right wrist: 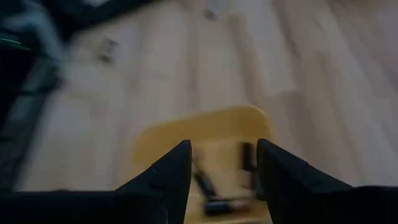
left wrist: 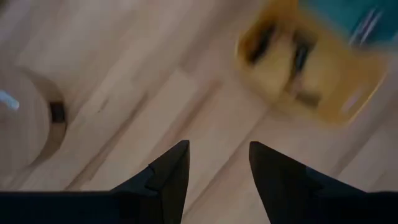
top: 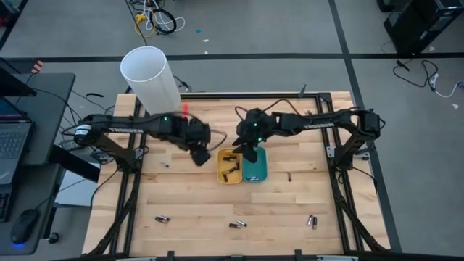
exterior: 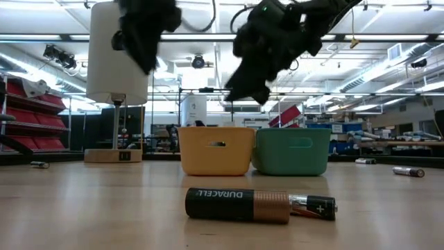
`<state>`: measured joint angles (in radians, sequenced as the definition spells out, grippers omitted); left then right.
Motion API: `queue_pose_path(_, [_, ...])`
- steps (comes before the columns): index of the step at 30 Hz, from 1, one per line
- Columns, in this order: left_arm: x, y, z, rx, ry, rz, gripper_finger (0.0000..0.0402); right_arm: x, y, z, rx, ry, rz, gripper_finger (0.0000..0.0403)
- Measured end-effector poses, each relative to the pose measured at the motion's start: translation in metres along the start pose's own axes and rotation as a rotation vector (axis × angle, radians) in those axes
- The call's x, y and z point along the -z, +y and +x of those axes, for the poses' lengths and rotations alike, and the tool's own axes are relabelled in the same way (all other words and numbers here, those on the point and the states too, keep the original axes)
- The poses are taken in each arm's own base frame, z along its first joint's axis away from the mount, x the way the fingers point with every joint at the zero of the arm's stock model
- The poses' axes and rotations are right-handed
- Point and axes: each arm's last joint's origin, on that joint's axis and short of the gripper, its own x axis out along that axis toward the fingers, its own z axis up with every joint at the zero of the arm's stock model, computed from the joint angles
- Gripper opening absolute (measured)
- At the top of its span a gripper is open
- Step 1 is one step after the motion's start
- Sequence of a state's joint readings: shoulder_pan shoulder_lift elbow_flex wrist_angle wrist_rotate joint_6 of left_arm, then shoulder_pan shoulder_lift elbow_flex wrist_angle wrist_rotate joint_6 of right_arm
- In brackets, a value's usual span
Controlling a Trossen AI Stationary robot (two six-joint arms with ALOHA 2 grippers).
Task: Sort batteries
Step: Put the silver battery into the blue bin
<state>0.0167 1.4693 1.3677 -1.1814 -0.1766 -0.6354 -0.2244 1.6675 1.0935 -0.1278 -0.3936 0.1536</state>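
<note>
The battery (exterior: 239, 205) lying nearest the low camera reads "DURACELL" in light letters on its black part. A plus sign marks the dark end of a second battery (exterior: 316, 206) just behind it.

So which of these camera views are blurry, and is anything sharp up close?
Left wrist view: the yellow tray is smeared by motion. Right wrist view: tray and table are soft, only the dark fingers look crisp. Low view: the nearest battery is sharp, with its label readable.
</note>
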Motion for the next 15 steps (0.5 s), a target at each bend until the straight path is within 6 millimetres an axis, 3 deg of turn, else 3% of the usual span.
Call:
queue_pose_path(8, [0.052,0.012,0.057,0.003,0.39,0.096,0.0183,-0.02,0.003,-0.044,-0.016,-0.125,-0.097,0.0165])
queue_pose_path(15, [0.09,0.029,0.091,-0.022,0.596,0.142,0.0183,-0.021,-0.002,-0.061,0.041,-0.13,-0.082,0.0165])
